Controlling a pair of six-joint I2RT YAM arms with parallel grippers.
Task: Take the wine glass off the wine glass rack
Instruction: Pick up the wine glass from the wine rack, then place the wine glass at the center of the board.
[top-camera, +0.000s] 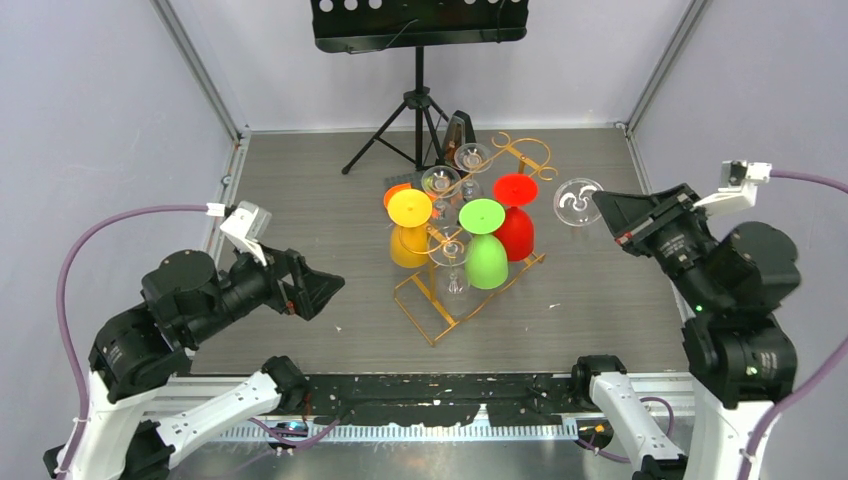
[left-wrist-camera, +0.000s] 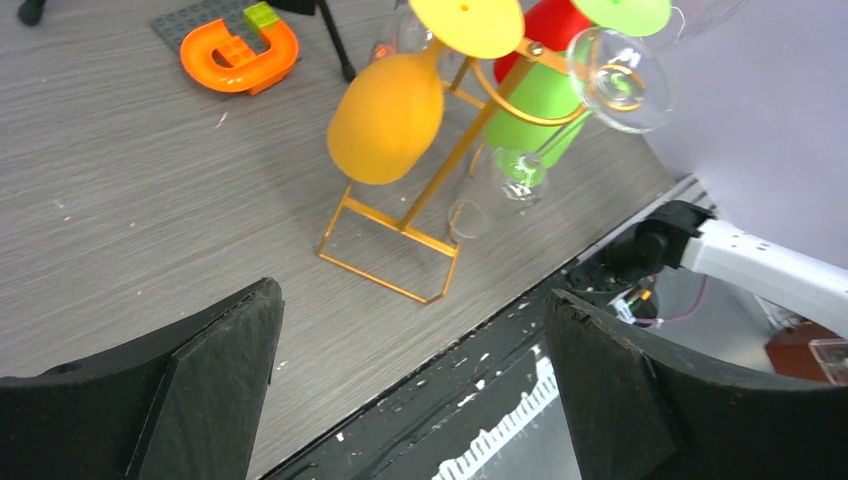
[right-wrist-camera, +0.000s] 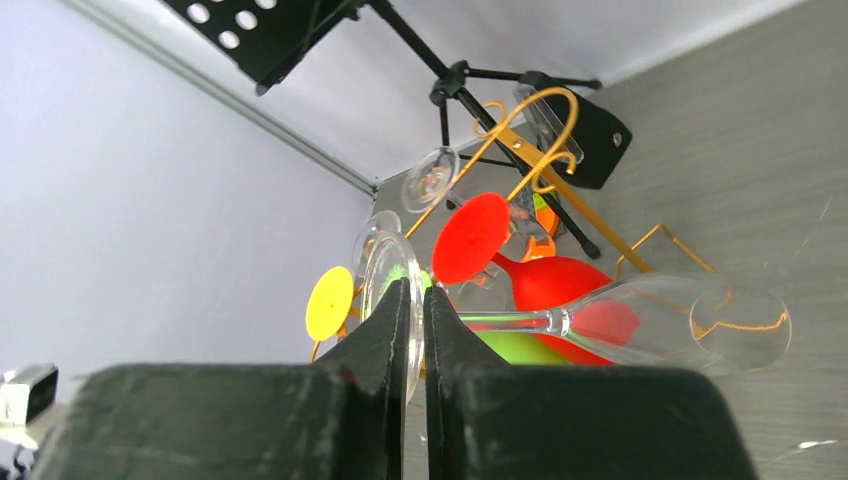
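The gold wire wine glass rack (top-camera: 440, 312) stands mid-table, also seen in the left wrist view (left-wrist-camera: 385, 250) and the right wrist view (right-wrist-camera: 545, 130). Yellow (top-camera: 410, 230), green (top-camera: 486, 250) and red (top-camera: 515, 215) glasses and some clear ones hang upside down on it. My right gripper (right-wrist-camera: 417, 290) is shut on the round foot of a clear wine glass (right-wrist-camera: 690, 322). The glass hangs upside down in the air, right of the rack and apart from it (top-camera: 578, 200). My left gripper (left-wrist-camera: 410, 300) is open and empty, raised at the near left (top-camera: 325, 290).
A black tripod music stand (top-camera: 418, 25) is at the back, with a small dark object (top-camera: 458, 130) beside its legs. An orange U-shaped toy on a grey plate (left-wrist-camera: 238, 50) lies behind the rack. The table's front rail (left-wrist-camera: 480, 380) runs under my left gripper.
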